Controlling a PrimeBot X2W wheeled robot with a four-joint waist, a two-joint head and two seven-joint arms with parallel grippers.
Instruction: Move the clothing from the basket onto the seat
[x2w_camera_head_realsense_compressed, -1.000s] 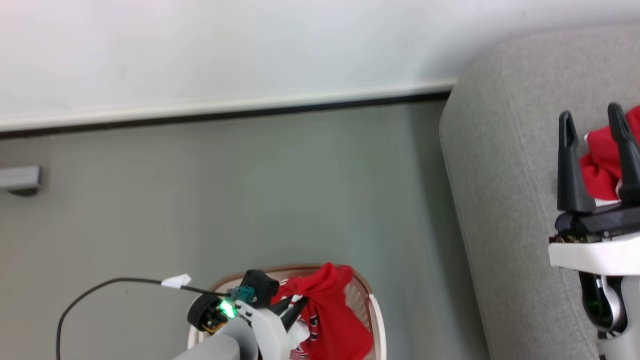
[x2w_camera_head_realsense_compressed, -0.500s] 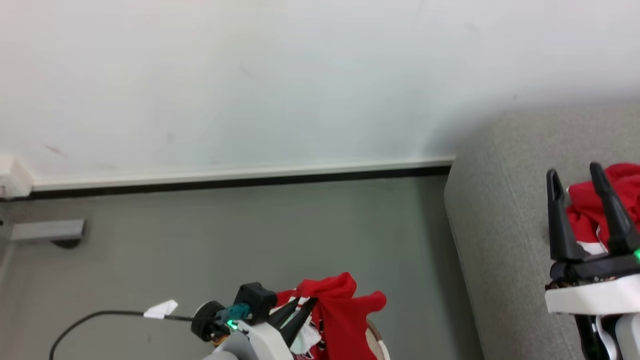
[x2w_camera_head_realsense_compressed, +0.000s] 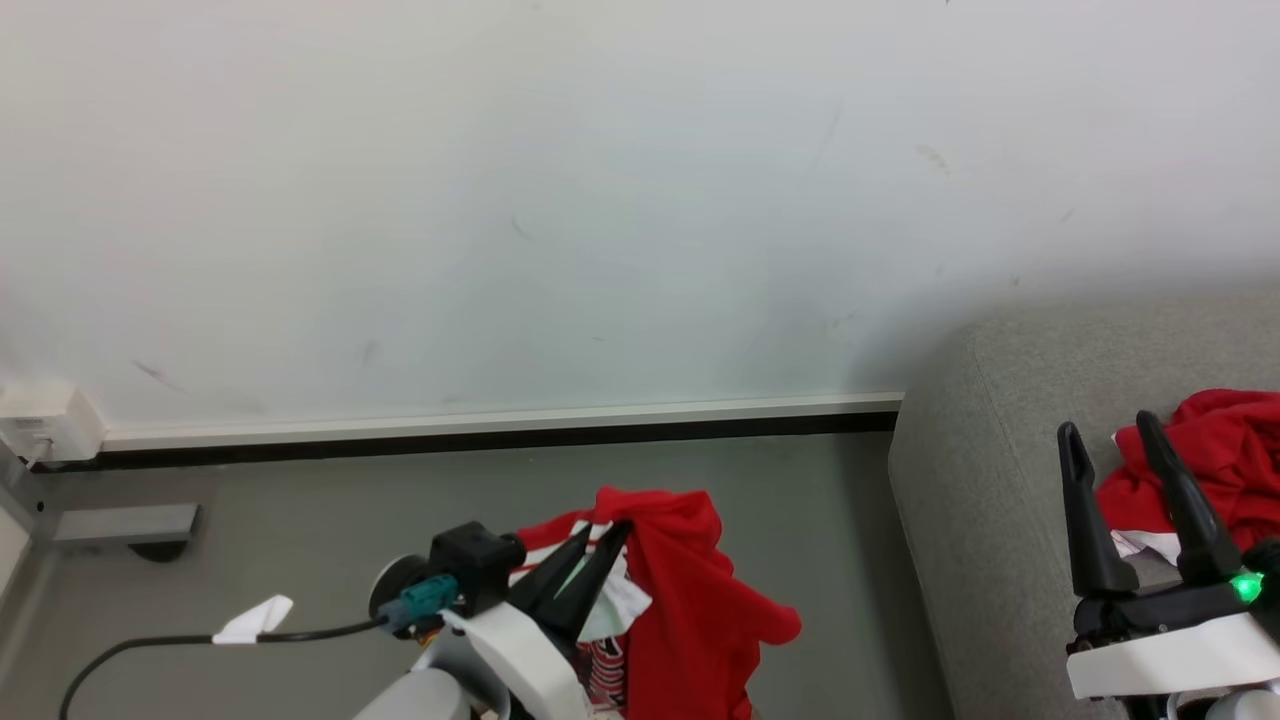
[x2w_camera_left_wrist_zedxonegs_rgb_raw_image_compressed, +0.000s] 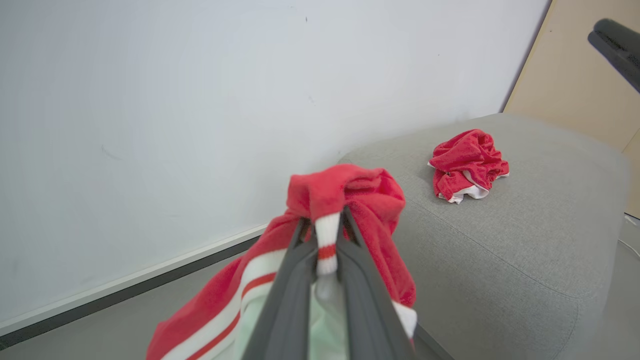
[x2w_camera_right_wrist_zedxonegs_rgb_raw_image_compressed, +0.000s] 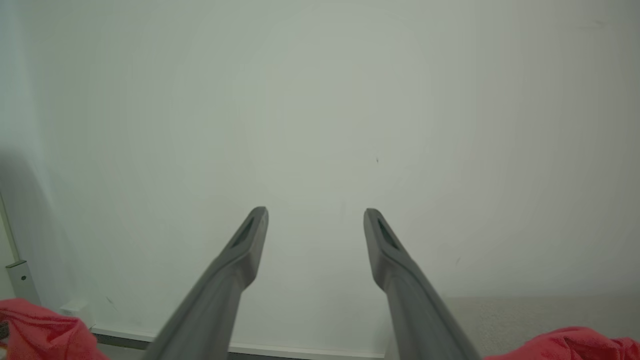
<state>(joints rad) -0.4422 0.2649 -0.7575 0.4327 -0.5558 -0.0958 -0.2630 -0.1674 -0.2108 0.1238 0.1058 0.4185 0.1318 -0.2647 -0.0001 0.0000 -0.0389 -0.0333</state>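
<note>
clothing (x2w_camera_left_wrist_zedxonegs_rgb_raw_image_compressed: 350, 195) = soft fuzzy red cloth w/ ribbed white trim, matt. seat (x2w_camera_left_wrist_zedxonegs_rgb_raw_image_compressed: 505, 240) is coarse woven grey fabric, rough-ish. right tool (x2w_camera_right_wrist_zedxonegs_rgb_raw_image_compressed: 315, 216) looks like matt dark plastic. wall (x2w_camera_head_realsense_compressed: 600, 200) smooth matt paint, floor (x2w_camera_head_realsense_compressed: 330, 520) smooth too.

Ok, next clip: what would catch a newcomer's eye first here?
The bright red garment hanging at bottom centre of the head view, pinched in the shut left gripper, stands out against the grey floor. Next, a second red garment lies crumpled on the grey sofa at right, with the open right gripper in front of it.
</note>
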